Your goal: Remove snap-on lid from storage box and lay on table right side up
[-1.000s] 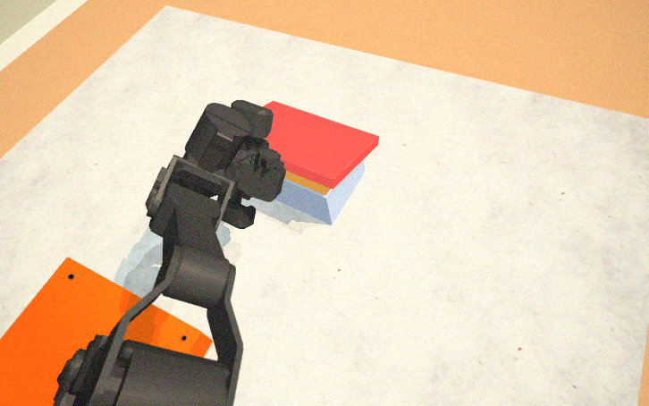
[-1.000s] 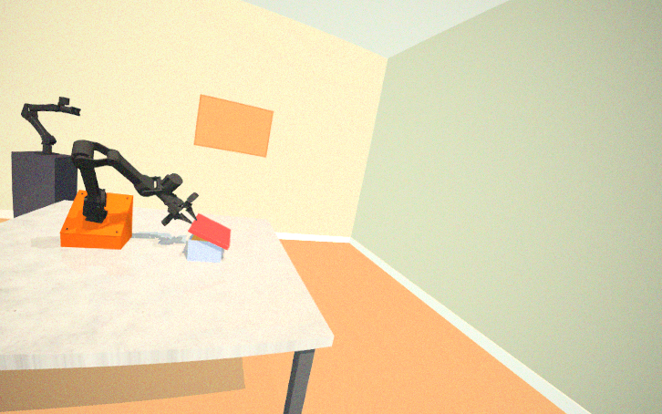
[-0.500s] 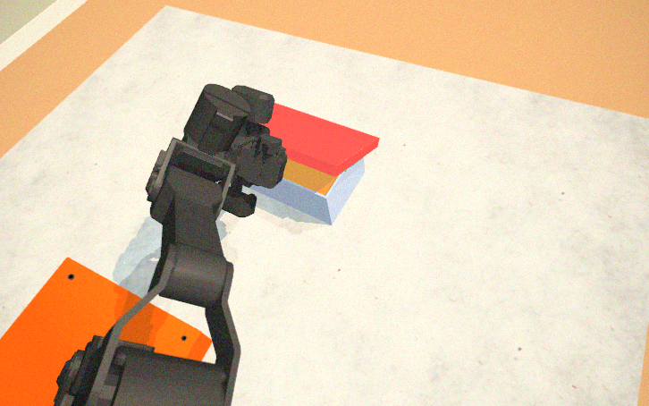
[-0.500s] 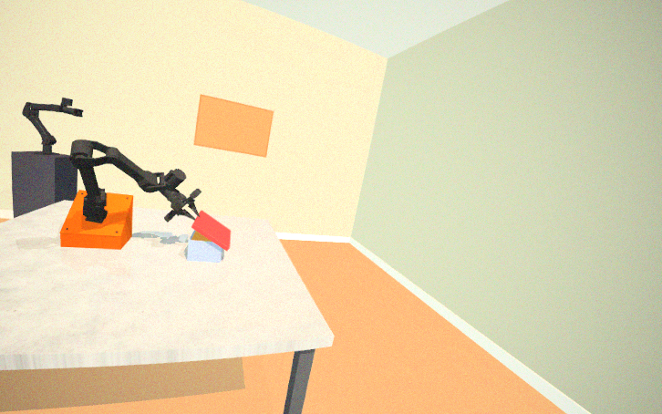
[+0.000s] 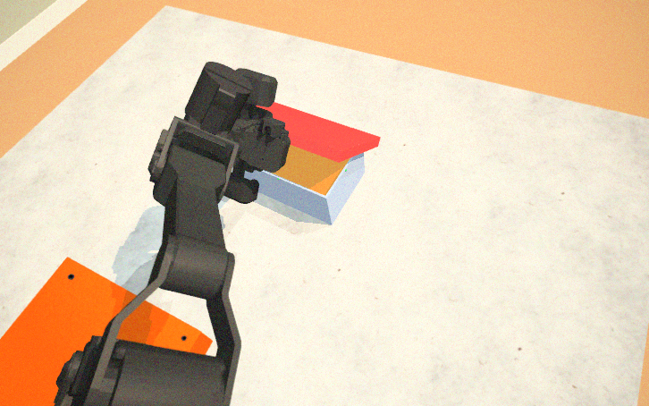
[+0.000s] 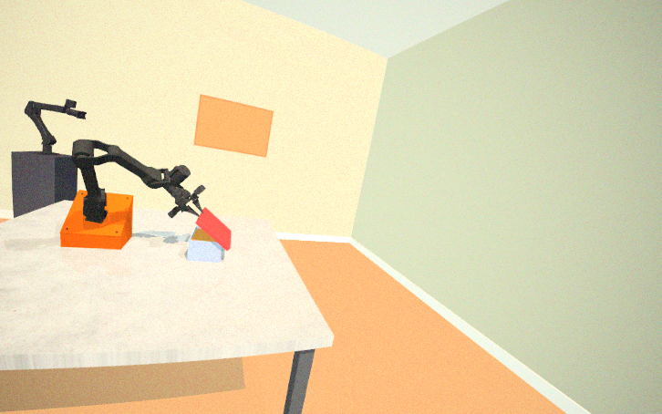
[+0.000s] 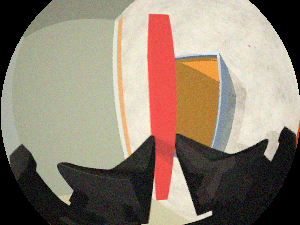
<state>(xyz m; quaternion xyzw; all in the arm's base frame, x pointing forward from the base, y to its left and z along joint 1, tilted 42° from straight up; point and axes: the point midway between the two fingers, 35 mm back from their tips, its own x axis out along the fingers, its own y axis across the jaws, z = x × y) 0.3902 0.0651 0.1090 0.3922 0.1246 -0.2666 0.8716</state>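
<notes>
The red lid (image 5: pixel 325 131) (image 6: pixel 214 228) (image 7: pixel 162 89) is tilted steeply, its near edge raised and its far edge low by the far side of the box. My gripper (image 6: pixel 201 212) (image 7: pixel 164 139) is shut on the lid's raised near edge, one finger on each face; in the top view the fingertips are hidden behind the wrist. The pale blue storage box (image 5: pixel 291 192) (image 6: pixel 204 251) (image 7: pixel 227 104) stands upright on the table, its open top showing an orange-brown inside. Whether the lid's low edge still touches the box's far rim cannot be told.
The pale table top (image 5: pixel 454 239) (image 6: pixel 170 307) carries the box and the orange base block (image 5: pixel 52 325) (image 6: pixel 92 239) of my arm. The table's far edge lies beyond the box. A second arm (image 6: pixel 41 121) stands on a dark pedestal in the background.
</notes>
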